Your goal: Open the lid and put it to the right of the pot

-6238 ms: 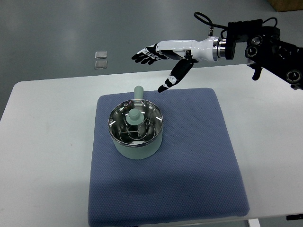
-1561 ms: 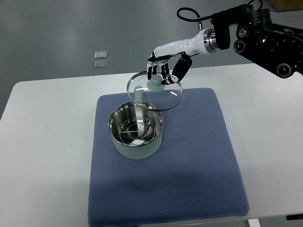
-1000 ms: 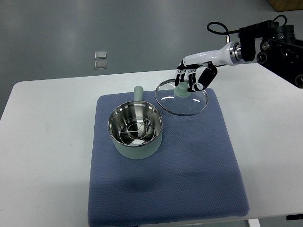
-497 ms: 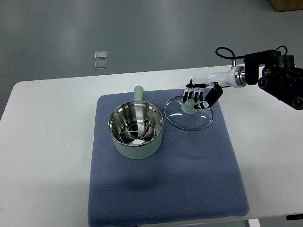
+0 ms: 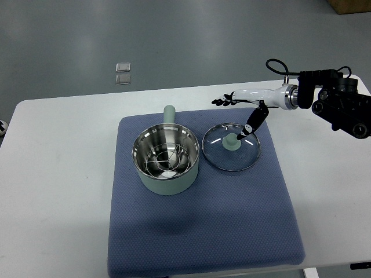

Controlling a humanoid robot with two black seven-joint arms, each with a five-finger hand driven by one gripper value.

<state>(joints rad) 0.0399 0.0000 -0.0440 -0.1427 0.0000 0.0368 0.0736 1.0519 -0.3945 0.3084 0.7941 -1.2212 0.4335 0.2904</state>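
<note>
A pale green pot (image 5: 167,160) with a steel inside stands uncovered on the blue mat (image 5: 203,231), its handle pointing away. The glass lid (image 5: 232,147) with a pale green knob lies flat on the mat just right of the pot. My right hand (image 5: 235,116) is open above the lid's far side, fingers spread to the left and thumb pointing down beside the knob. It holds nothing.
The mat lies on a white table (image 5: 58,191). Two small clear squares (image 5: 123,73) lie on the grey floor beyond the table. My right arm's dark wrist housing (image 5: 342,107) is at the right edge.
My right hand carried the lid from above the pot to the right, set it on the mat, then let go and spread its fingers.
</note>
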